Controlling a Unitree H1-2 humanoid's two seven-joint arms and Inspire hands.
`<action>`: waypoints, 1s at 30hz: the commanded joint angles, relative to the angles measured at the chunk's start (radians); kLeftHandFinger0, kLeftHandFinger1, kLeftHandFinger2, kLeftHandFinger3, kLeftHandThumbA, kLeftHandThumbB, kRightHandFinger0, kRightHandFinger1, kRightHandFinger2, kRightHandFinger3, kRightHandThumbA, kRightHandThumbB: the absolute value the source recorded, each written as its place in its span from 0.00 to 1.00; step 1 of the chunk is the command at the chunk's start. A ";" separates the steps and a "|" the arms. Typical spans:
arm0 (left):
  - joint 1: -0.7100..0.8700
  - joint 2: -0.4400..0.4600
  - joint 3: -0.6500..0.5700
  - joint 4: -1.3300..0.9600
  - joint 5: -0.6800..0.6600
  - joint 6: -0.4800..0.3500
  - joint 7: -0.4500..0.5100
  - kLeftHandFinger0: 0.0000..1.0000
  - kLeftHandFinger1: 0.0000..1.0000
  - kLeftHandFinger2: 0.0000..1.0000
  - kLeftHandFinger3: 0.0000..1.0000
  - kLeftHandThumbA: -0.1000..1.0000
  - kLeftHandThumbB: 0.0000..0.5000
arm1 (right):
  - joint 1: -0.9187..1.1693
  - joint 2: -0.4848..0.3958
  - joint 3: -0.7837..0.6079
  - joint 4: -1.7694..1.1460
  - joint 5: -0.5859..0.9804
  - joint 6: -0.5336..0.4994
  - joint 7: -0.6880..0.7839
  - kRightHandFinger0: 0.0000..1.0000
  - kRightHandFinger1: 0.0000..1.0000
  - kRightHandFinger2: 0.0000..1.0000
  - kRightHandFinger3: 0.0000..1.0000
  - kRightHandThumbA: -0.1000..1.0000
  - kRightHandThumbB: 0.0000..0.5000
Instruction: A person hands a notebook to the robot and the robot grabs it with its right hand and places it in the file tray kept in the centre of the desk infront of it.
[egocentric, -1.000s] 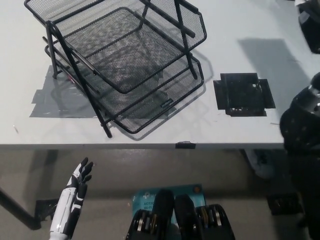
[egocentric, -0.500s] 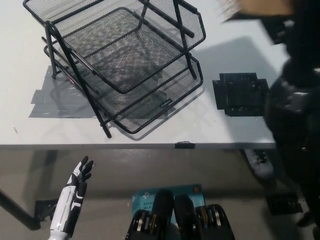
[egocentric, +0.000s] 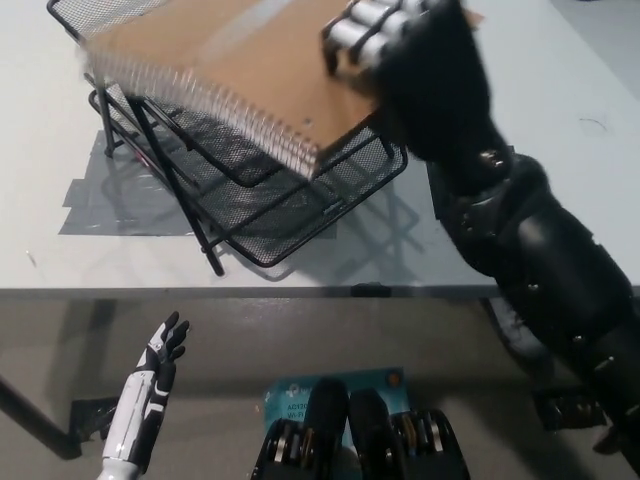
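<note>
**Right hand carrying the notebook over the tray**

Black right hand (egocentric: 415, 45) is clamped on the right side of the notebook (egocentric: 230, 60), its fingers (egocentric: 365, 30) curled over the brown cover from above. The notebook is spiral-bound, the wire coil running along its lower left edge, and it hangs flat and a little blurred above the black mesh file tray (egocentric: 300, 205), covering most of the upper tier from this view. Whether it touches the mesh or floats just over it cannot be told. The tray stands on the grey desk (egocentric: 120, 265), beside a patch of grey tape (egocentric: 115, 205) under its left side. Far from all this, the white left hand (egocentric: 160, 350) rests low at the left, below the desk edge, fingers apart and holding nothing.

The grip takes only one side, so the broad cover could sag or swing as the hand lets go. The coil edge looks likely to snag on the tray's slanted frame bars if the notebook comes down tilted. A release too near the front rim could let it slide out onto the desk, and a push against the light mesh frame could shove the whole tray along
</note>
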 joint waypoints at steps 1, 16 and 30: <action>-0.007 0.019 -0.006 -0.017 -0.044 -0.035 -0.023 1.00 1.00 1.00 1.00 1.00 0.71 | -0.073 -0.016 0.018 0.016 -0.054 -0.042 -0.086 0.00 0.00 0.00 0.00 0.65 0.00; -0.006 0.017 -0.013 -0.010 -0.017 -0.044 -0.003 1.00 1.00 1.00 1.00 1.00 0.75 | -0.040 -0.050 0.026 0.128 -0.077 -0.021 -0.152 0.00 0.00 0.05 0.11 0.69 0.00; -0.008 0.018 -0.013 -0.008 -0.020 -0.059 -0.002 0.99 1.00 1.00 1.00 1.00 0.72 | -0.083 -0.019 -0.068 0.212 0.002 -0.016 -0.199 0.00 0.00 0.14 0.28 0.63 0.00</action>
